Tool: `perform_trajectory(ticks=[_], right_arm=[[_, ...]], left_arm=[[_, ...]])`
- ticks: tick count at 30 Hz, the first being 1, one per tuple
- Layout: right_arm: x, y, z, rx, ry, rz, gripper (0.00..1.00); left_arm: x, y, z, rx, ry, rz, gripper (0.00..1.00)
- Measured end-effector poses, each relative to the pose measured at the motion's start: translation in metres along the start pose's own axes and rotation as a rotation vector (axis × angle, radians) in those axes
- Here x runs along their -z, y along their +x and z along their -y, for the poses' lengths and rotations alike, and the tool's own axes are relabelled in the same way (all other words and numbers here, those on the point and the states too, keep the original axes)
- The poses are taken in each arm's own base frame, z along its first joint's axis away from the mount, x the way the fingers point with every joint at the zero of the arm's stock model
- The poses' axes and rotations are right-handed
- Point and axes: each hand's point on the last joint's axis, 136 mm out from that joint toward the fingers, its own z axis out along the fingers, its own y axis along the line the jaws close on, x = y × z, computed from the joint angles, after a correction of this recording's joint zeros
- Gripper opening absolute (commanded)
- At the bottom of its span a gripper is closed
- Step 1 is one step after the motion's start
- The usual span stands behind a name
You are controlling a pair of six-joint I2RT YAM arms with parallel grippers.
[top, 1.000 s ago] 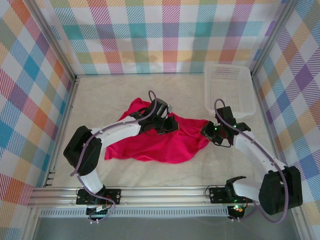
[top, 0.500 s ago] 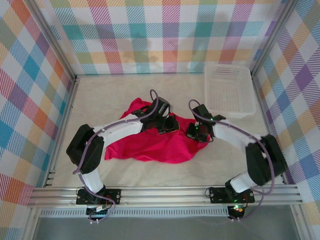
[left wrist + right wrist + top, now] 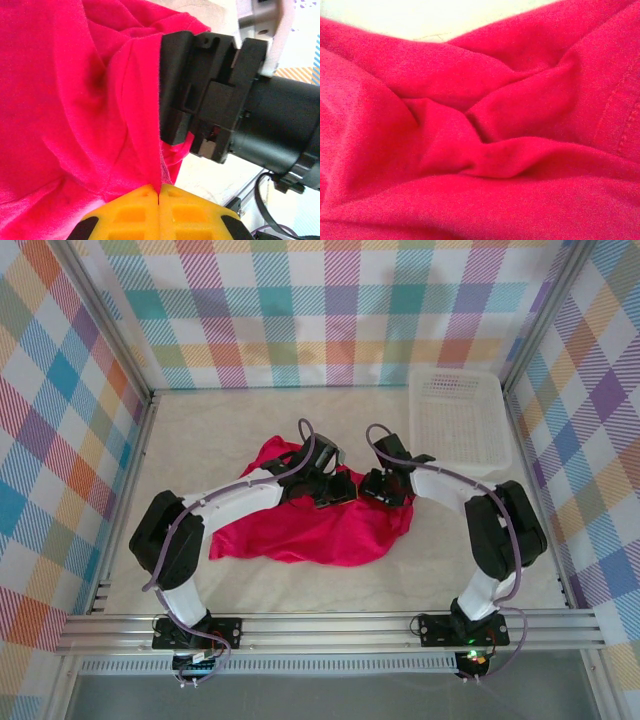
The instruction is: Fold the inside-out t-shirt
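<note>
The inside-out t-shirt (image 3: 300,530) lies crumpled and crimson on the middle of the table. My left gripper (image 3: 338,490) sits on its upper middle. In the left wrist view its yellow fingertips (image 3: 159,192) are shut on a raised fold of the red fabric (image 3: 65,100). My right gripper (image 3: 378,490) is right beside it, nose down in the shirt. Its black housing (image 3: 210,95) presses against the same fold. The right wrist view has bunched red cloth (image 3: 480,125) up close, which hides that gripper's fingers.
A white lattice basket (image 3: 460,420) stands at the back right, close behind the right arm. Checked walls close in the pale table (image 3: 200,430) on three sides. An aluminium rail (image 3: 320,625) runs along the near edge.
The right arm has swung left from the shirt's right edge to meet the left gripper, and the shirt's right side still reaches about as far out. The left arm has hardly moved.
</note>
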Motion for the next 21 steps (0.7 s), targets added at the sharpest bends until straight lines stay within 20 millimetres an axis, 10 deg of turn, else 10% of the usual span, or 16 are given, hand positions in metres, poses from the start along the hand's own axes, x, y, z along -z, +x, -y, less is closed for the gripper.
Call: perform_trajectory(ticks=[2, 6, 11, 21], right_arm=[[-0.005, 0.004, 0.003, -0.009, 0.004, -0.008, 0.49], [-0.019, 0.009, 0.008, -0.027, 0.026, -0.031, 0.05], [-0.009, 0.007, 0.005, -0.032, 0.036, -0.036, 0.0], [0.14, -0.011, -0.051, 0.054, -0.26, 0.139, 0.0]], left_arm=[[0.0, -0.001, 0.0, 0.0, -0.003, 0.003, 0.0], [0.0, 0.0, -0.001, 0.0, -0.003, 0.003, 0.0], [0.0, 0.0, -0.005, -0.004, -0.021, 0.0, 0.0], [0.001, -0.023, -0.03, 0.035, -0.057, 0.026, 0.0]])
